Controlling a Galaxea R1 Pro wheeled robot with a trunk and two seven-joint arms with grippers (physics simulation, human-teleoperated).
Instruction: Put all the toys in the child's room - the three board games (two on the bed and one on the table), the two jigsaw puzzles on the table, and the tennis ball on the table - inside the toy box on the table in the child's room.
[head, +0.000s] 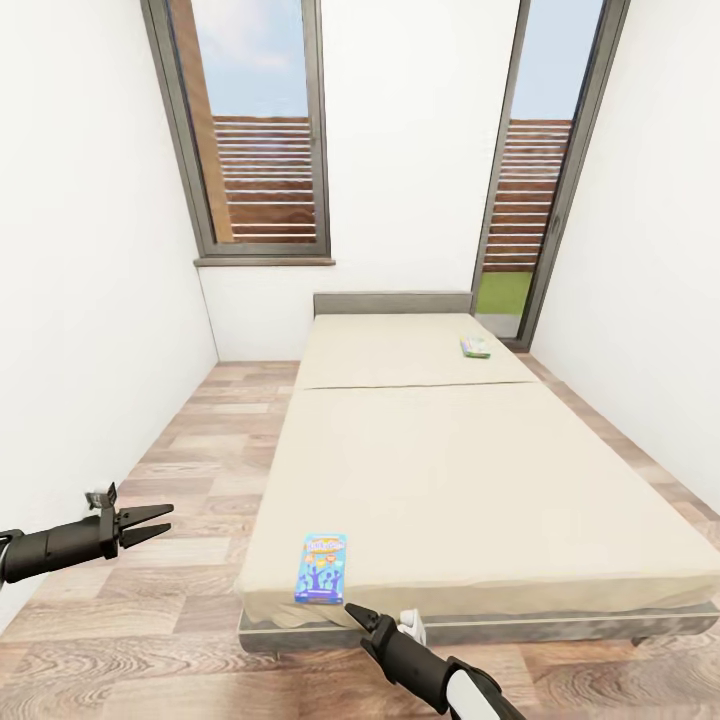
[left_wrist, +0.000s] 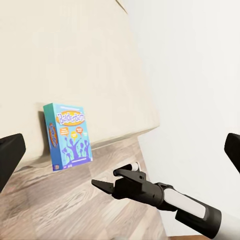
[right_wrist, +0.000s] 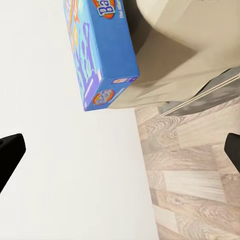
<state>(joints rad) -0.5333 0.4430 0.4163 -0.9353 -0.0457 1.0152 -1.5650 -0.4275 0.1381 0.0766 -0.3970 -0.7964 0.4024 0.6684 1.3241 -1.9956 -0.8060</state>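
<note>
1. Head view: the bed (head: 420, 470) runs lengthwise away from the camera toward a low grey headboard (head: 392, 303) between two tall windows. A blue board game (head: 321, 567) lies flat at the near left corner of the mattress, its long axis along the bed's length. A second, smaller-looking game box (head: 475, 347) rests far up the mattress near the headboard, on the right side; its cover is too distant to read and its heading is hard to judge. The left gripper (head: 160, 522) hangs over the wood floor well left of the bed, fingers parted and holding nothing. The right gripper (head: 356, 612) sits just below the blue game at the bed's foot; only one dark finger is clear, so whether it is spread or closed cannot be told here. Both arms are cut off by the frame edge.

2. Left wrist view: the blue board game (left_wrist: 68, 135) shows its printed cover at the mattress edge, with the right gripper (left_wrist: 107, 182) close beside it, its dark fingers apart and empty. The left gripper's own fingertips (left_wrist: 11, 152) are clipped at the frame's sides.

3. Right wrist view: the blue board game (right_wrist: 100, 50) appears close, cut off by the frame, its end panel facing the camera. Black fingertips (right_wrist: 10, 152) sit wide apart at either edge, grasping nothing.
</note>
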